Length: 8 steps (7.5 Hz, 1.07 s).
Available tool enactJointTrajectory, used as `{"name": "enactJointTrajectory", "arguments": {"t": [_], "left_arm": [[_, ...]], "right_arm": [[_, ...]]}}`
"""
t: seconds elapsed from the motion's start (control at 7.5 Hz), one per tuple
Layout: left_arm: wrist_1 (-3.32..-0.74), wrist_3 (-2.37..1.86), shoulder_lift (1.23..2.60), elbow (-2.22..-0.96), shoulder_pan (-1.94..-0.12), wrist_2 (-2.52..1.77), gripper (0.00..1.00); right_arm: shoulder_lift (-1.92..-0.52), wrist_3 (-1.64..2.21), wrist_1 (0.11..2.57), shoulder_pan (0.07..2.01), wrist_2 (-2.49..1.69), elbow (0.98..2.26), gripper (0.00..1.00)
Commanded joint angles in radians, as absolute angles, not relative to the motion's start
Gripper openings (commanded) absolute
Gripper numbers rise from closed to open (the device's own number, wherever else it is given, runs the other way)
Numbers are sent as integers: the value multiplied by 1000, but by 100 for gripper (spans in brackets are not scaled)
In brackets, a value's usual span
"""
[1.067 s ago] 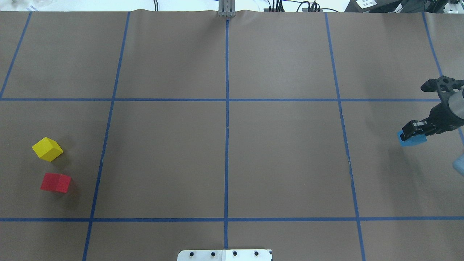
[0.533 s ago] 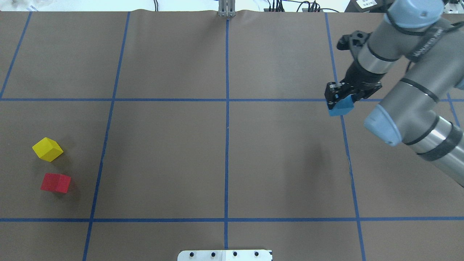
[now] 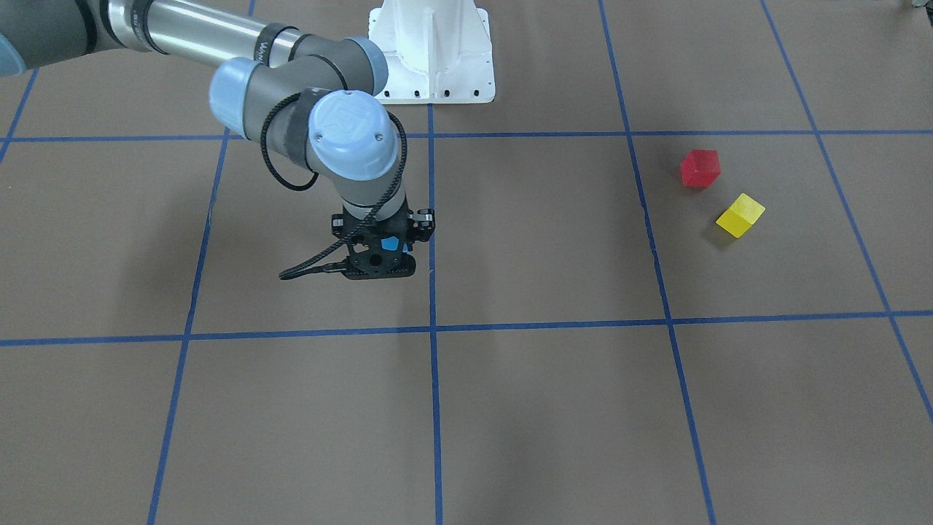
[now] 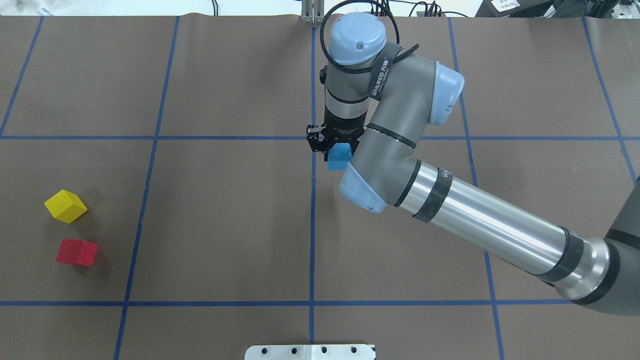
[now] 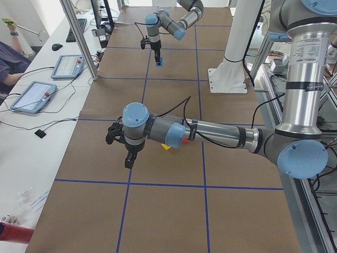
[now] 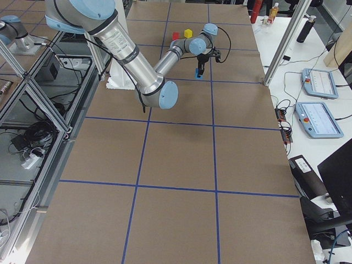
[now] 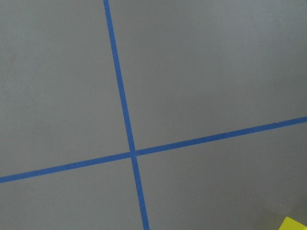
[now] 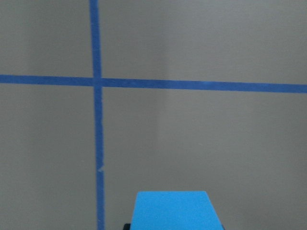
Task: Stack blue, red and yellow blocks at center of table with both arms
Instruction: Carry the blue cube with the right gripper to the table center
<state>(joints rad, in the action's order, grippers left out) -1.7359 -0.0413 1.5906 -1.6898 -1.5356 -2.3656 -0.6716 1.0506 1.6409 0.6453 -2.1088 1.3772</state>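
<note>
My right gripper (image 4: 334, 146) is shut on the blue block (image 4: 340, 156) and holds it low over the table's middle, just right of the central tape line. It also shows in the front view (image 3: 380, 257), and the block fills the bottom of the right wrist view (image 8: 171, 210). The block does not touch the table. The yellow block (image 4: 65, 205) and the red block (image 4: 76, 252) lie apart at the far left. My left gripper (image 5: 128, 159) shows only in the exterior left view, hovering near the yellow block (image 5: 167, 147). I cannot tell whether it is open or shut.
Blue tape lines (image 8: 97, 81) divide the brown table into squares; two cross near the blue block. The white robot base plate (image 3: 431, 51) sits at the near edge. A metal post (image 4: 312, 12) stands at the far edge. Operators' tablets (image 5: 31, 95) lie beside the table.
My right arm has swept left from the table's right edge to the centre, carrying the blue block. The yellow and red blocks have not moved.
</note>
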Motion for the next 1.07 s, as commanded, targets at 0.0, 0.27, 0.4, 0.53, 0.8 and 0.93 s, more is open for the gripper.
{"name": "enactJointTrajectory", "arguments": {"t": [0.0, 0.27, 0.4, 0.53, 0.8, 0.93], "left_arm": [[-1736, -41, 1591, -1689, -1536, -2365, 100], [-1736, -38, 1591, -1687, -1536, -2365, 100], [-1736, -38, 1592, -1689, -1536, -2365, 100], [-1736, -40, 1592, -1687, -1536, -2365, 100], [-1735, -37, 1592, -1686, -1536, -2365, 100], [-1736, -37, 1592, -1684, -1536, -2365, 100]], "right_arm": [[-649, 1114, 1557, 597, -2075, 1296, 0], [-647, 1135, 1539, 581, -2072, 1293, 0], [-647, 1138, 1514, 577, -2071, 1273, 0], [-647, 1138, 1485, 575, -2071, 1246, 0], [-646, 1187, 1482, 568, -2071, 1244, 36], [-644, 1193, 1480, 555, -2051, 1244, 94]]}}
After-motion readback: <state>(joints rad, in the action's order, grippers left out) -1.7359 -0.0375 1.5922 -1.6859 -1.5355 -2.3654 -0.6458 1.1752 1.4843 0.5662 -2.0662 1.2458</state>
